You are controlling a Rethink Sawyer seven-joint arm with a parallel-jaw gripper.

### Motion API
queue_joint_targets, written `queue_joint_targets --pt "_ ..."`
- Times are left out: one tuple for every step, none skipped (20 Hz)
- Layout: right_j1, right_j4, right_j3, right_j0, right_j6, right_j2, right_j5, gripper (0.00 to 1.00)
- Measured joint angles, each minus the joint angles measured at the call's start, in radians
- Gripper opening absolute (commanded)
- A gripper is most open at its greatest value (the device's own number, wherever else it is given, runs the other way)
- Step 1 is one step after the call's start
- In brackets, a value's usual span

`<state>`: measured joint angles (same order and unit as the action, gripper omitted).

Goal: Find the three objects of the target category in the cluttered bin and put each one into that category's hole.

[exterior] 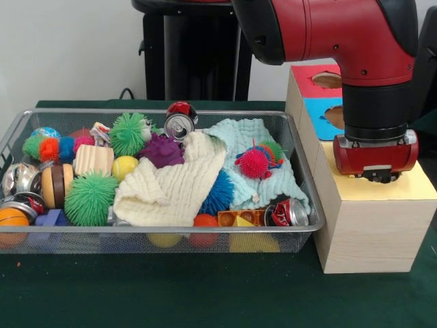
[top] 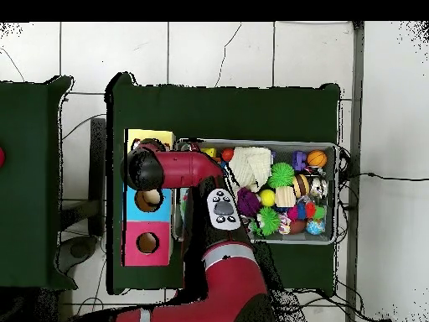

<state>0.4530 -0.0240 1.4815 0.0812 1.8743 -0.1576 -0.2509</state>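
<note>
The wire mesh bin [exterior: 164, 111] lies at the left, full of clutter; it also shows in the overhead view [top: 336, 194]. My gripper [exterior: 379, 176] hangs low over the yellow top [exterior: 425, 187] of the pale wooden box [exterior: 369, 232], right of the bin. It covers the yellow box's hole, which is hidden in both views. The gripper is closed, but I cannot tell whether it is holding anything. In the overhead view the arm's end [top: 142, 168] sits over the yellow top [top: 156, 137]. A small pale spotted lump [exterior: 46, 132] in the bin's back left corner may be one wad. No other wad shows.
Behind the yellow box stand the blue-topped cut-out [exterior: 336, 116] and the red-topped cut-out [exterior: 326, 80]. The bin holds a cream cloth [exterior: 171, 184], a pale turquoise cloth [exterior: 252, 137], green pom-pom balls [exterior: 90, 198], a pink one [exterior: 253, 162] and crushed cans [exterior: 179, 123].
</note>
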Motion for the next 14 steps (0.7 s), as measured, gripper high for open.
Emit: queue_joint_targets --pt "0.000 0.000 0.000 0.000 0.000 0.000 0.000 0.00" --pt "0.000 0.000 0.000 0.000 0.000 0.000 0.000 0.00" --pt "0.000 0.000 0.000 0.000 0.000 0.000 -0.001 0.00" --pt "0.001 -0.001 -0.003 0.000 0.000 0.001 -0.012 1.00" --pt "0.001 -0.003 -0.003 0.000 0.000 0.001 -0.015 1.00" --pt "0.001 -0.006 -0.004 0.000 0.000 0.000 -0.019 1.00" --pt "0.001 -0.008 -0.005 0.000 0.000 0.000 -0.022 1.00" --pt "0.001 -0.009 -0.006 0.000 0.000 0.000 -0.025 1.00" --pt "0.000 -0.010 -0.008 0.000 0.000 0.000 -0.028 1.00" --pt "0.000 -0.010 -0.010 0.000 0.000 0.000 -0.031 1.00" --pt "-0.001 -0.010 -0.010 0.000 0.000 0.000 -0.032 1.00" --pt "-0.001 -0.010 -0.010 0.000 0.000 0.000 -0.032 1.00" --pt "-0.001 -0.010 -0.010 0.000 0.000 0.000 -0.033 1.00" --pt "-0.001 -0.010 -0.010 0.000 0.000 0.000 -0.032 1.00"
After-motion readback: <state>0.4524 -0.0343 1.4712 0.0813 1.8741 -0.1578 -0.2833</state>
